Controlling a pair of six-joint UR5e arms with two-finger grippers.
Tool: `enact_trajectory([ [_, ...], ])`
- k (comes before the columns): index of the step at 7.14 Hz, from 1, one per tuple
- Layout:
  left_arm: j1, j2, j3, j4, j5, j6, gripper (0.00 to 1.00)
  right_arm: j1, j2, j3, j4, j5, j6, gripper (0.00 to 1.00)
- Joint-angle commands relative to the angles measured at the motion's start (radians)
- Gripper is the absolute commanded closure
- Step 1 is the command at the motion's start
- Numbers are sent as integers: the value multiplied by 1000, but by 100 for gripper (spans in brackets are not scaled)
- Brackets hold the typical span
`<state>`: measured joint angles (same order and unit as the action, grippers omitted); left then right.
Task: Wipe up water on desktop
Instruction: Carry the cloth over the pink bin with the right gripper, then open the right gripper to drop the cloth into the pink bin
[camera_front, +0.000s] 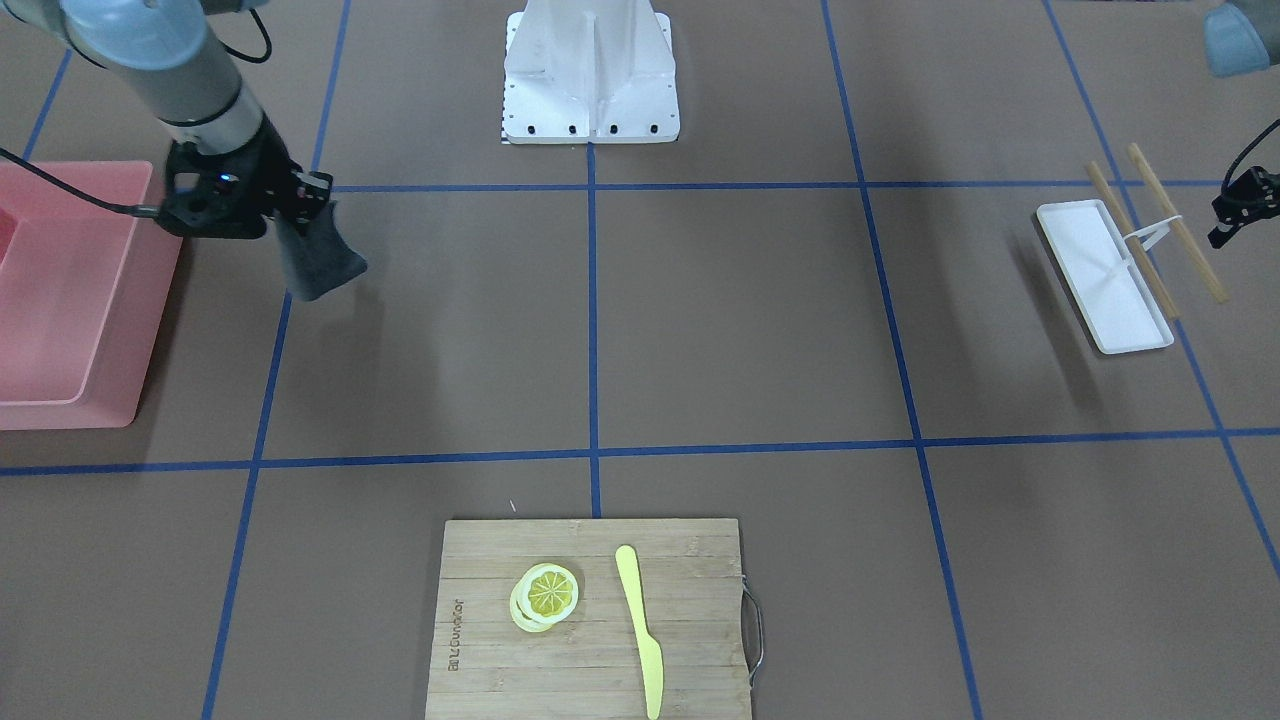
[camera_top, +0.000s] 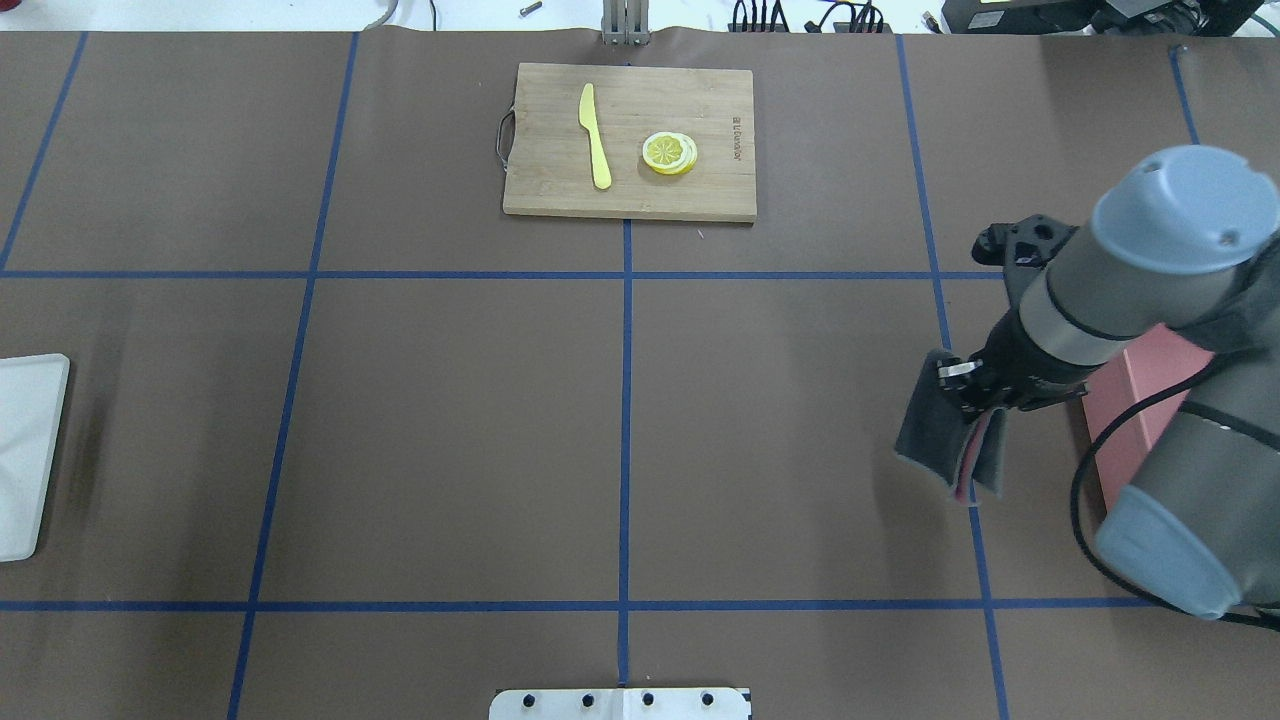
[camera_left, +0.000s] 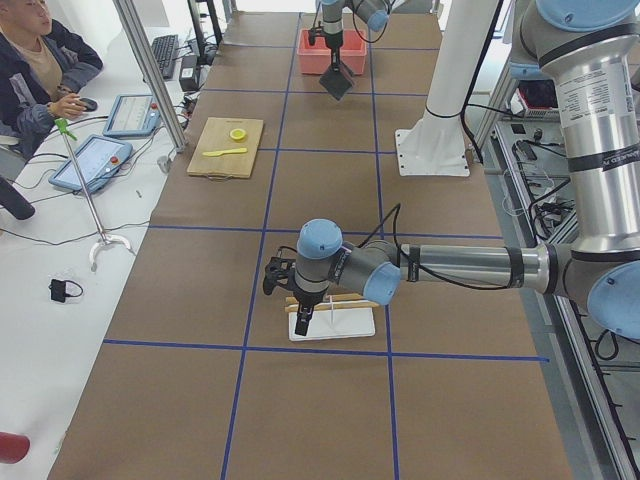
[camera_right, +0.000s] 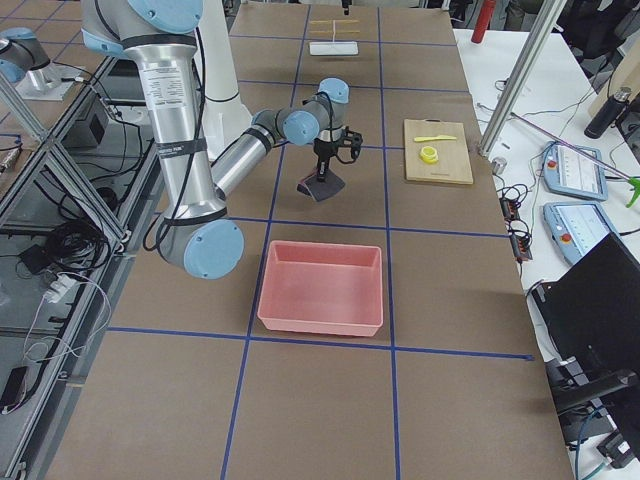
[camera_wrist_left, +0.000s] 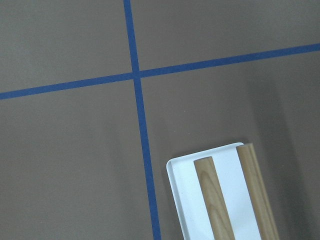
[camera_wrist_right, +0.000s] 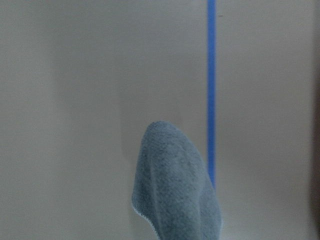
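The desktop (camera_top: 780, 400) is a matte brown surface with blue tape lines; I see no water on it. My right gripper (camera_top: 965, 385) is shut on a grey cloth (camera_top: 935, 435) with a pink inner side, which hangs just above the desktop beside a blue line. The cloth also shows in the front view (camera_front: 318, 258) and in the right wrist view (camera_wrist_right: 175, 195). My left gripper (camera_front: 1232, 218) hovers at the table's other end, over a white tray (camera_front: 1100, 275). I cannot tell whether it is open or shut.
A pink bin (camera_front: 60, 300) stands beside the right arm. Two wooden bars stand raised over the white tray. A bamboo cutting board (camera_front: 590, 620) with lemon slices (camera_front: 547, 595) and a yellow knife (camera_front: 640, 630) lies at the far edge. The white robot base (camera_front: 590, 75) stands on the robot's side.
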<state>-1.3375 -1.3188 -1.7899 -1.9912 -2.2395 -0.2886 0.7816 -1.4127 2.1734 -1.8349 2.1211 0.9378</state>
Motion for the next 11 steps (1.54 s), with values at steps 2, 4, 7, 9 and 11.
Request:
enact_trajectory([
  [2, 0, 1, -2, 0, 0, -3, 2, 290, -167, 57, -179, -6, -578, 100],
  [4, 0, 3, -5, -1, 0, -3, 2, 478, -224, -27, -176, 6, -858, 100],
  [7, 0, 6, -14, -1, -2, -4, 2, 582, -235, -161, -168, 16, -1050, 100],
  [9, 0, 7, -19, -1, -2, -4, 2, 581, -238, -232, -159, 71, -1050, 63],
  [11, -5, 9, -31, 0, -2, -6, 2, 581, -239, -248, -142, 98, -1042, 0],
])
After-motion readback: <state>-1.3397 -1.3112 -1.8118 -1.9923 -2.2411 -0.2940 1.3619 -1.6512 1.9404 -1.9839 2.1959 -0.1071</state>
